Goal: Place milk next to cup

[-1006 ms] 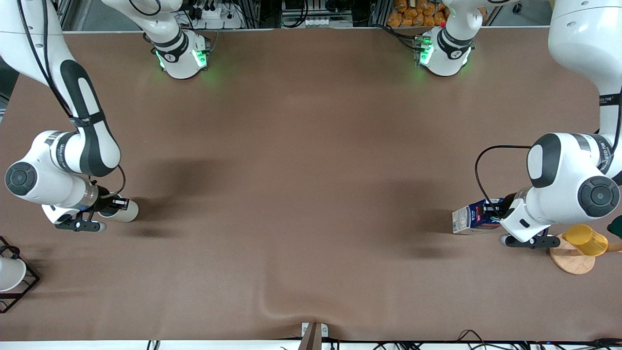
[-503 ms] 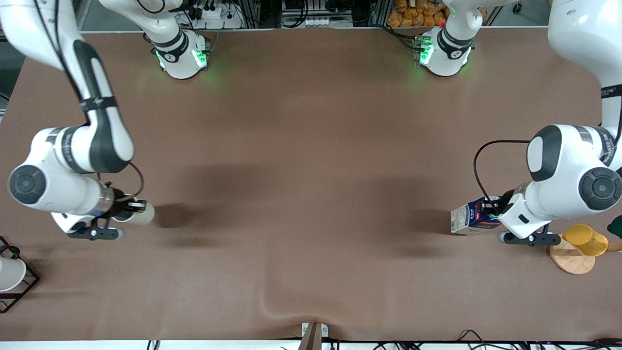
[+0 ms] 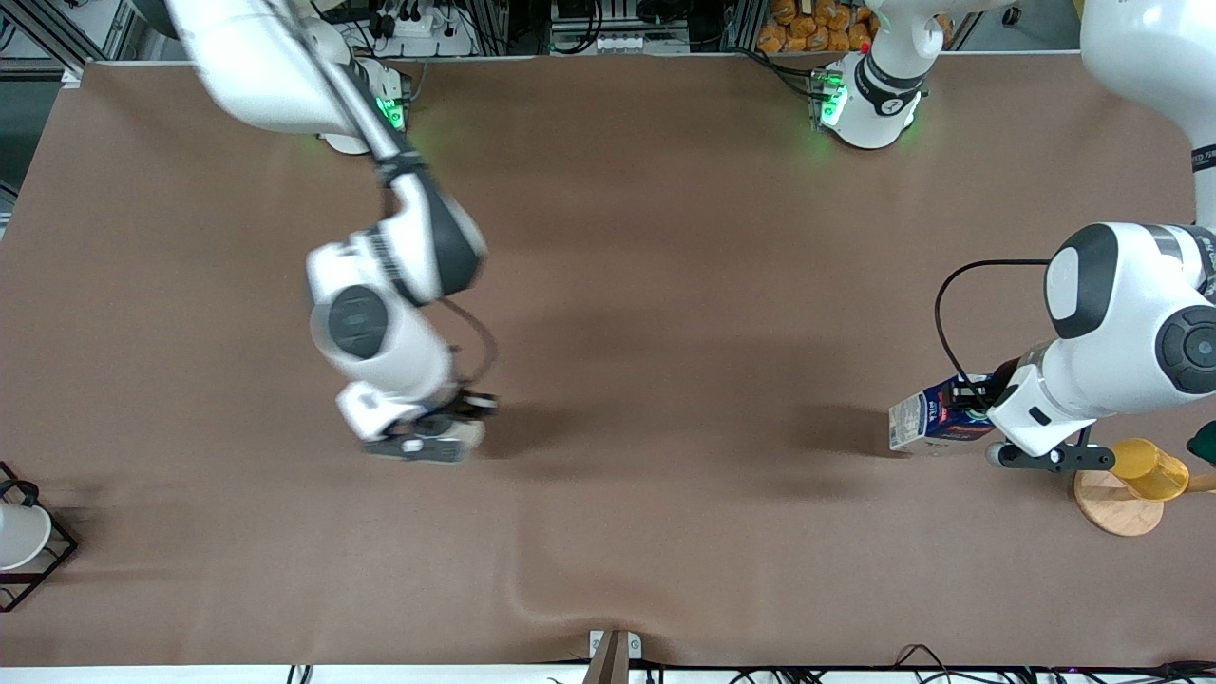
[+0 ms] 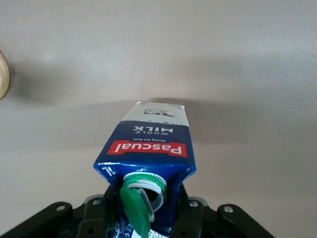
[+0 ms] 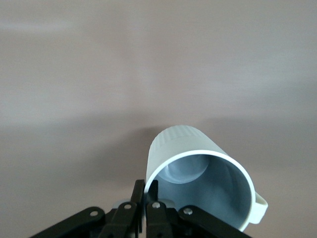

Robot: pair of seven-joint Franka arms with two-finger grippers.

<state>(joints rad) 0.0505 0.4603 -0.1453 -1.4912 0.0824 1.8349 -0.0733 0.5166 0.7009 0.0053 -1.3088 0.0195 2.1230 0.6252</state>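
Note:
My left gripper (image 3: pixel 980 418) is shut on the milk (image 3: pixel 929 420), a dark blue carton held on a tilt low over the table at the left arm's end. In the left wrist view the milk (image 4: pixel 148 148) shows its red label and its open green cap (image 4: pixel 136 206), with my left gripper (image 4: pixel 143 220) around its top. My right gripper (image 3: pixel 458 418) is shut on the rim of the beige cup (image 3: pixel 465 435), over the table's middle part. In the right wrist view the cup (image 5: pixel 198 168) shows its grey inside and small handle, with one finger (image 5: pixel 140 194) outside the rim.
A yellow cup (image 3: pixel 1148 467) hangs on a wooden mug stand with a round base beside the left gripper; the base's edge shows in the left wrist view (image 4: pixel 3 74). A white cup in a black wire frame (image 3: pixel 21 537) stands at the right arm's end.
My right arm has swung the cup from the right arm's end of the table to near its middle. My left gripper with the milk has shifted only slightly.

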